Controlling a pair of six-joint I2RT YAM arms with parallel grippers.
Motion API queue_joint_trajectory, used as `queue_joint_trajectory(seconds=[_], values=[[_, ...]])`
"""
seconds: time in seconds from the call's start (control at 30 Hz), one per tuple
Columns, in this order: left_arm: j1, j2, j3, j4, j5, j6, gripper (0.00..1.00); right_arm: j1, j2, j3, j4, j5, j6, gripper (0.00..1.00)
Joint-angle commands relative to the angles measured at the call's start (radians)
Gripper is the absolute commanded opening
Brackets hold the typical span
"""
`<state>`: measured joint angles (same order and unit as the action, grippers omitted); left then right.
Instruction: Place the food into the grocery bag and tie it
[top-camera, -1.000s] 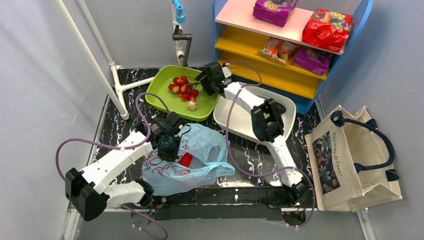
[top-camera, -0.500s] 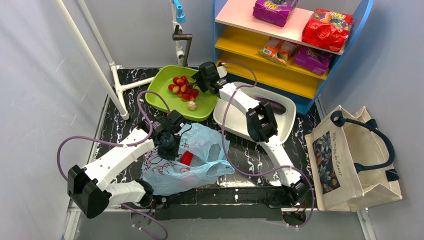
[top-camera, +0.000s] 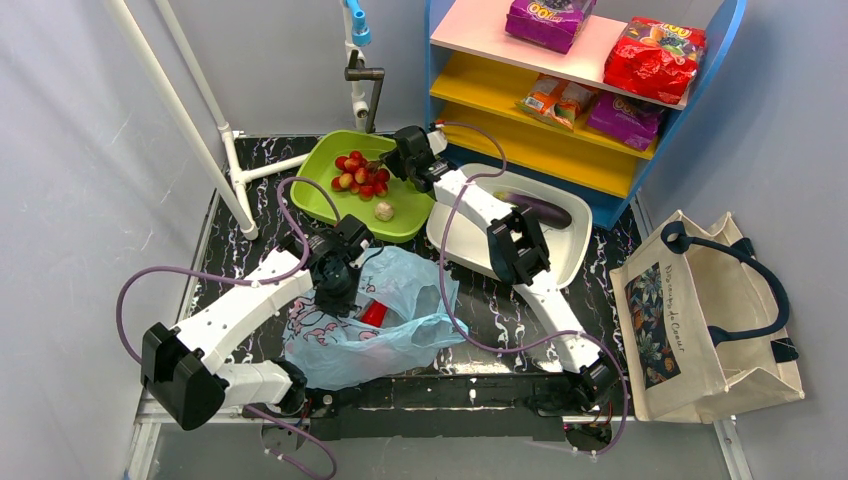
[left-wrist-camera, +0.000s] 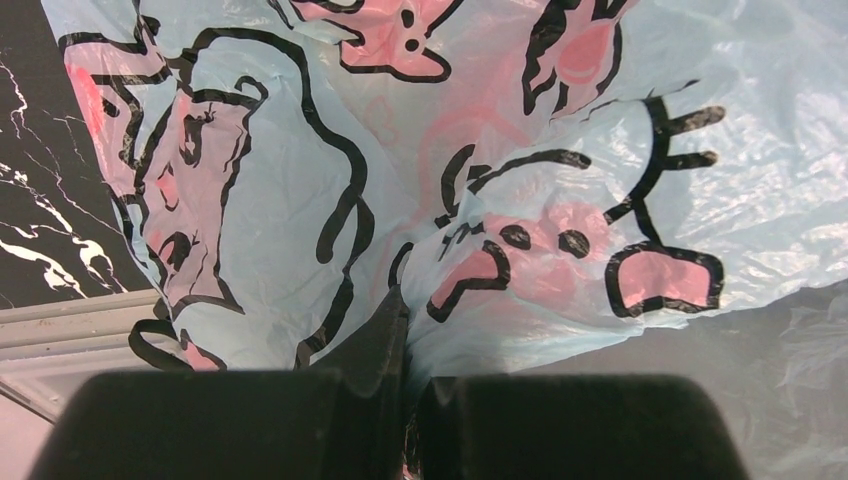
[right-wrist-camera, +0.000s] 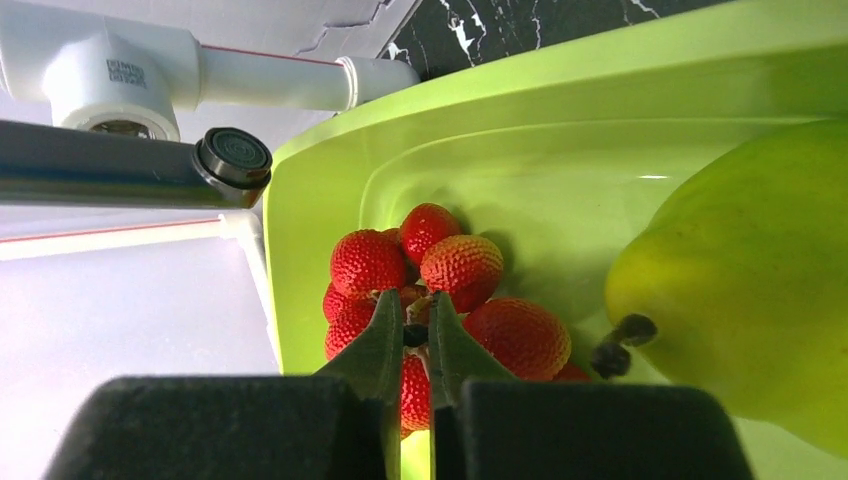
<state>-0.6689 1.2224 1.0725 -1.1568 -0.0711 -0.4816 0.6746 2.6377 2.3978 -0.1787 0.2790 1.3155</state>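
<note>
The right gripper, spread a second before, had pinched the berry cluster by its stem in the far tray, seemingly ready to lift, while the left gripper kept pinching the grocery bag.

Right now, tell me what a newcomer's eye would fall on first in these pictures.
First, the cluster of red berries in the lime-green tray at the table's far side, with the right gripper shut on its stem. Next, the light-blue grocery bag with pink cartoon prints near the arms' bases, pinched by the left gripper, a red item inside it.
</note>
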Motion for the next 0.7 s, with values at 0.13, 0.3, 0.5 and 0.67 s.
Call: queue_joint_trajectory(seconds=[0.13, 0.3, 0.5, 0.67], values=[[0.009, 0.007, 0.045, -0.031, -0.01, 0.008, 0.0, -0.043, -0.065, -0.07, 0.196, -0.129, -0.169, 0.01], [0.008, 0.018, 0.073, -0.03, -0.009, 0.003, 0.0, -0.048, -0.163, -0.138, 0.291, -0.202, -0.252, 0.01], [0.008, 0.02, 0.111, -0.024, -0.011, -0.006, 0.0, -0.055, -0.321, -0.228, 0.36, -0.288, -0.354, 0.01], [0.008, 0.036, 0.154, -0.023, -0.015, -0.015, 0.0, -0.056, -0.443, -0.291, 0.376, -0.336, -0.407, 0.01]])
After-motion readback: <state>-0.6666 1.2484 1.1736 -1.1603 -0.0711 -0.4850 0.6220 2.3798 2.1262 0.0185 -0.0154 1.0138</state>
